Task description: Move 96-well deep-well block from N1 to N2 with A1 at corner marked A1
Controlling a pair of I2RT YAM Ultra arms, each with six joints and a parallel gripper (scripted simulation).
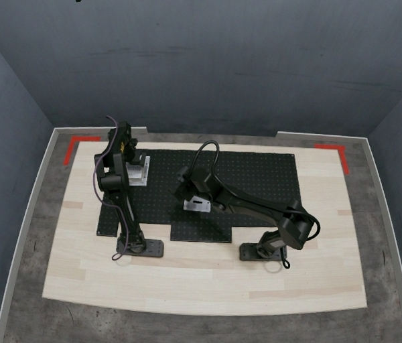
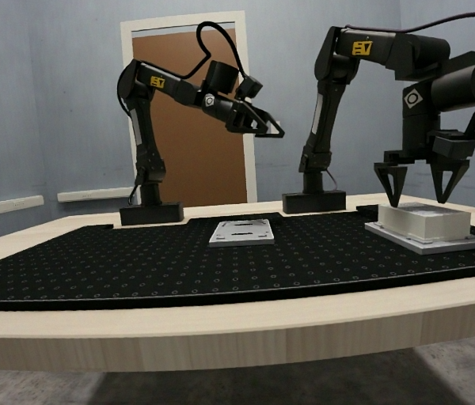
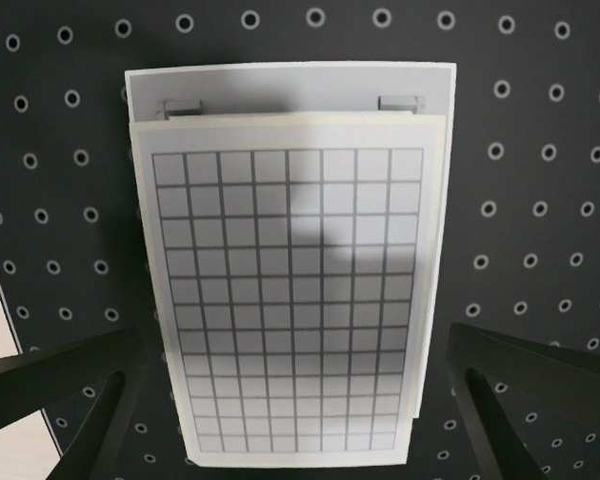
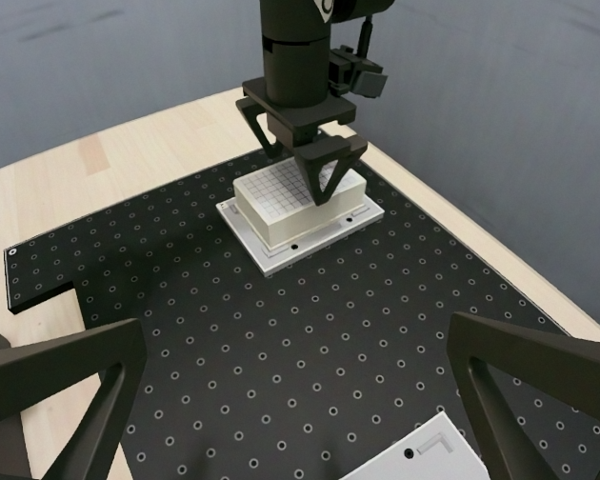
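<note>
The white deep-well block (image 1: 135, 172) (image 2: 425, 224) (image 3: 290, 289) (image 4: 290, 227) sits in nest N1 (image 2: 446, 247) (image 3: 290, 85) (image 4: 315, 239), a pale plate with raised locators. Its top grid faces up; a cut corner shows lower left in the left wrist view. My left gripper (image 2: 418, 203) (image 3: 294, 346) (image 4: 296, 179) is open and points down just above the block, one finger toward each long side. Nest N2 (image 1: 197, 208) (image 2: 229, 228) (image 4: 419, 470) is empty. My right gripper (image 2: 272, 133) (image 4: 295, 336) is open and empty, high above the board near N2.
The black perforated board (image 1: 260, 173) (image 2: 142, 270) (image 4: 290, 356) carries both nests. The wooden table (image 1: 193, 287) (image 2: 185, 322) surrounds it. The right arm reaches across the board in the top view and partly covers N2. The left arm stands over N1.
</note>
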